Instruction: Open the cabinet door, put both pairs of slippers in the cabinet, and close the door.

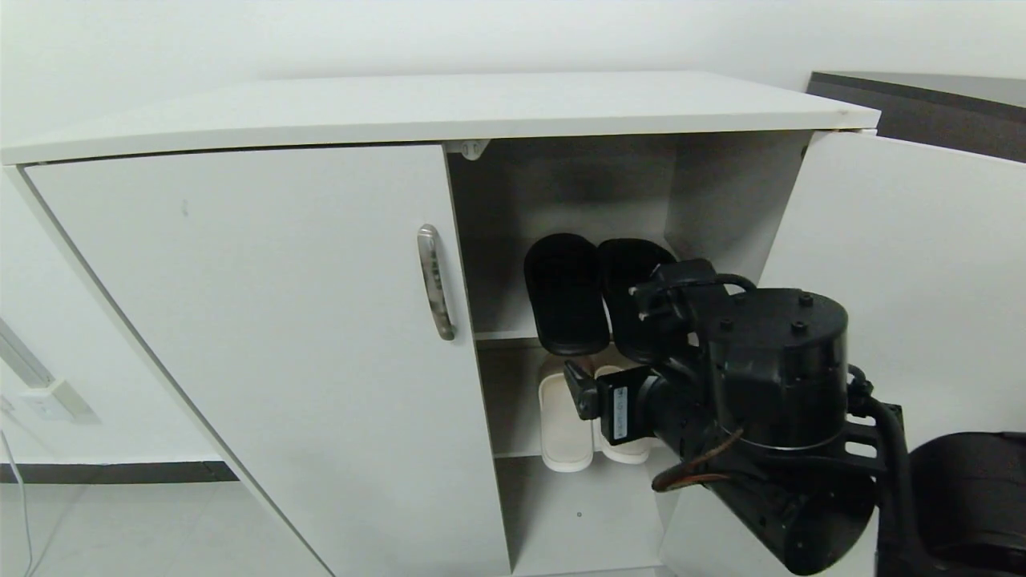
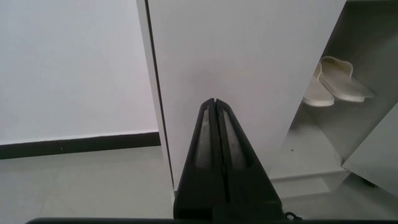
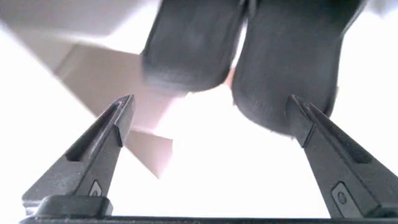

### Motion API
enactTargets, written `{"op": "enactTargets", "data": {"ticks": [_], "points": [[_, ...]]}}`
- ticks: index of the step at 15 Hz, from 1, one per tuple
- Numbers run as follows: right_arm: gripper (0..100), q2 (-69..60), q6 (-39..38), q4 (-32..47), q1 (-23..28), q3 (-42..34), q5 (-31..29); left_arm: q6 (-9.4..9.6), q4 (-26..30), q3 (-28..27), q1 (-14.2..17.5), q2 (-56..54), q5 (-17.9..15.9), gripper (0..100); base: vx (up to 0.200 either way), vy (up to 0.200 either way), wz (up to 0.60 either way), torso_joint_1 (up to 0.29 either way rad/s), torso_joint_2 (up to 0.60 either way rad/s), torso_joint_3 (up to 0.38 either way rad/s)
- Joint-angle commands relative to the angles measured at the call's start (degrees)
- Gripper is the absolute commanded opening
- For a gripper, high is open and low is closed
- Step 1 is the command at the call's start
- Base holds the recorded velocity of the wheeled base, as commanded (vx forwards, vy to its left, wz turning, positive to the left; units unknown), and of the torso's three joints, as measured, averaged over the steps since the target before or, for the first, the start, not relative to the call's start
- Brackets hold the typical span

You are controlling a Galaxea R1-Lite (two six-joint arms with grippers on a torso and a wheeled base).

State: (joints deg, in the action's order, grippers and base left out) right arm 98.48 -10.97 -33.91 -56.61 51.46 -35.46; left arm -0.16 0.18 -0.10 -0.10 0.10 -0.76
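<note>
In cabinet: black slippers (image 1: 565, 292) on upper shelf (image 1: 501, 335), white slippers (image 1: 563, 429) below; probably soft, light. Spread, empty right end effector (image 3: 209, 102) near black pair; left end effector (image 2: 214, 102) pressed together. The open door (image 1: 906, 280) looks stiff, light: push free edge.

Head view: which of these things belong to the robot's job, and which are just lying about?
Job: cabinet, open door, black slippers, white slippers, right gripper.
Just there: white wall fitting, dark tabletop.
</note>
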Motion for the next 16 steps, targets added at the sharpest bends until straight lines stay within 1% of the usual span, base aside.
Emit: {"op": "enactTargets", "data": {"ticks": [1, 4, 5, 16], "points": [[100, -1.4, 0.0, -1.6, -0.3, -3.8, 1.5, -0.02, 0.0, 0.0, 0.0, 0.0, 0.0, 0, 0.0, 0.0, 0.0, 0.0, 0.0, 0.0], [100, -1.0, 0.1, -1.7, -0.3, -4.4, 2.4, -0.02, 0.1, 0.0, 0.0, 0.0, 0.0, 0, 0.0, 0.0, 0.0, 0.0, 0.0, 0.0], [0, -0.9, 0.1, -1.7, -0.3, -4.4, 2.4, 0.07, 0.1, 0.0, 0.0, 0.0, 0.0, 0, 0.0, 0.0, 0.0, 0.0, 0.0, 0.0], [0, -0.7, 0.2, -2.0, -1.3, -5.3, 2.4, -0.02, 0.0, 0.0, 0.0, 0.0, 0.0, 0, 0.0, 0.0, 0.0, 0.0, 0.0, 0.0]]}}
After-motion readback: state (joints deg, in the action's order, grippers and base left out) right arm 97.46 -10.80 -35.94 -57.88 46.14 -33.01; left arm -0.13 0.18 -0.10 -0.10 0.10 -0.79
